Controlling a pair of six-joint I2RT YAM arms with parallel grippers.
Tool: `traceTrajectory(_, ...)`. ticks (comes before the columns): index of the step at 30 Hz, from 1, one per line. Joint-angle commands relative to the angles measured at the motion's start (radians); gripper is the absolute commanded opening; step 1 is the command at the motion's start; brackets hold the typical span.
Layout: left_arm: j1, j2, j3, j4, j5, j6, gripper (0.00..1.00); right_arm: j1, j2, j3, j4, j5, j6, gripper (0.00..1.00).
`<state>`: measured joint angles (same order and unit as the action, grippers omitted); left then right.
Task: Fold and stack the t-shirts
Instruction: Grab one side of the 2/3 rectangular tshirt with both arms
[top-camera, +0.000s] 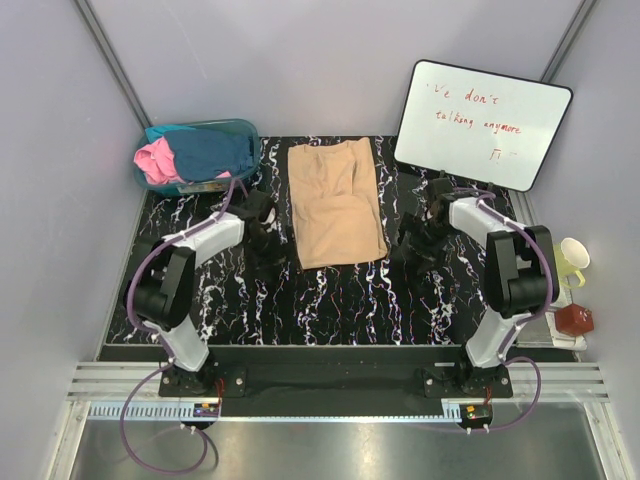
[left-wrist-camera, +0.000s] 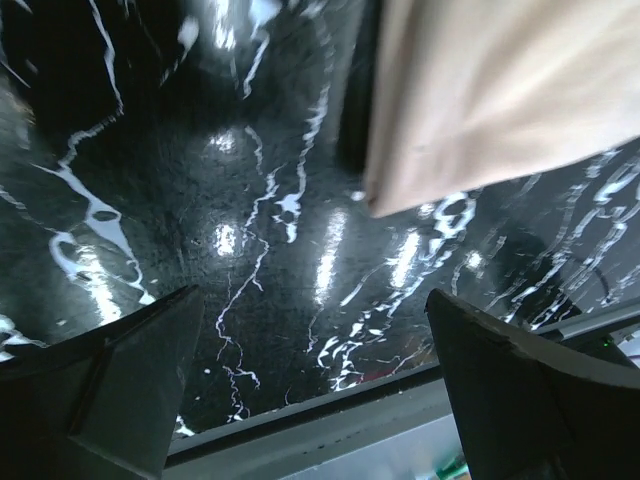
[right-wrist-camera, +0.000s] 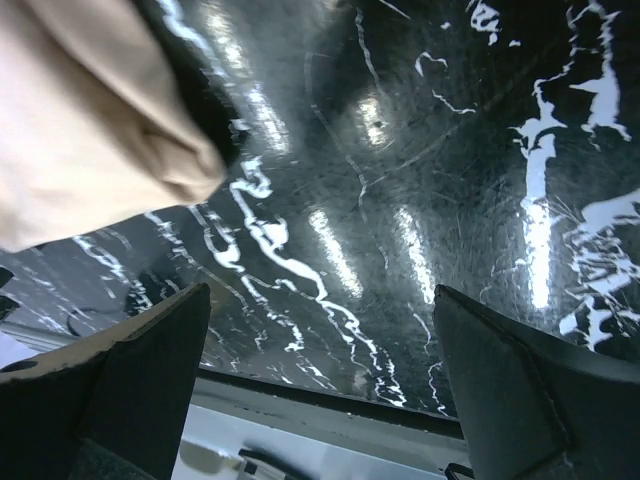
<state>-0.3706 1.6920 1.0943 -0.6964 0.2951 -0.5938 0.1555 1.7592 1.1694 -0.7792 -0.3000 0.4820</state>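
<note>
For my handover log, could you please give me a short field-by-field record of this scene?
tan t-shirt: folded into a long strip, flat at the centre of the table
pink t-shirt, teal-blue t-shirt: bunched in the tub, far left
left gripper: open, empty, by the tan shirt's near-left corner
right gripper: open, empty, by its near-right corner
stack: not yet begun

Spread fingers (left-wrist-camera: 130, 380) frame black marbled table (left-wrist-camera: 200, 180), tan t-shirt (left-wrist-camera: 500, 90) corner upper right.
</note>
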Motion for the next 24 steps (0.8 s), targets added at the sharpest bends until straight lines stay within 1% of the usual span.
traceTrajectory(1,-0.005,0.020,-0.024,0.149,0.072,-0.067,0.99,0.009,0.043,-0.017,0.081,-0.042,0.032,1.00)
traceTrajectory(3,-0.005,0.032,-0.010,0.155,0.070,-0.067,0.98,0.009,0.059,-0.017,0.121,-0.076,0.046,1.00)
traceTrajectory(8,-0.005,0.089,0.032,0.161,0.085,-0.072,0.96,0.009,0.103,0.021,0.156,-0.122,0.058,1.00)
traceTrajectory(13,-0.005,0.155,0.062,0.175,0.098,-0.083,0.91,0.009,0.157,0.065,0.201,-0.174,0.067,0.98)
traceTrajectory(15,-0.007,0.173,0.079,0.178,0.102,-0.090,0.87,0.010,0.193,0.091,0.210,-0.195,0.075,0.98)
traceTrajectory(16,-0.007,0.187,0.082,0.182,0.107,-0.092,0.80,0.012,0.207,0.113,0.209,-0.203,0.073,0.95)
traceTrajectory(18,-0.008,0.199,0.091,0.190,0.114,-0.100,0.63,0.012,0.247,0.128,0.209,-0.235,0.070,0.85)
traceTrajectory(19,-0.008,0.215,0.095,0.190,0.124,-0.101,0.42,0.010,0.261,0.140,0.209,-0.251,0.072,0.69)
traceTrajectory(21,-0.008,0.235,0.108,0.190,0.133,-0.106,0.13,0.012,0.285,0.144,0.209,-0.286,0.085,0.38)
traceTrajectory(22,-0.008,0.239,0.110,0.190,0.134,-0.107,0.02,0.013,0.290,0.141,0.210,-0.297,0.092,0.24)
traceTrajectory(23,-0.008,0.241,0.114,0.190,0.134,-0.109,0.00,0.018,0.295,0.138,0.209,-0.307,0.093,0.03)
traceTrajectory(24,-0.008,0.238,0.111,0.189,0.134,-0.110,0.00,0.021,0.287,0.130,0.207,-0.309,0.096,0.00)
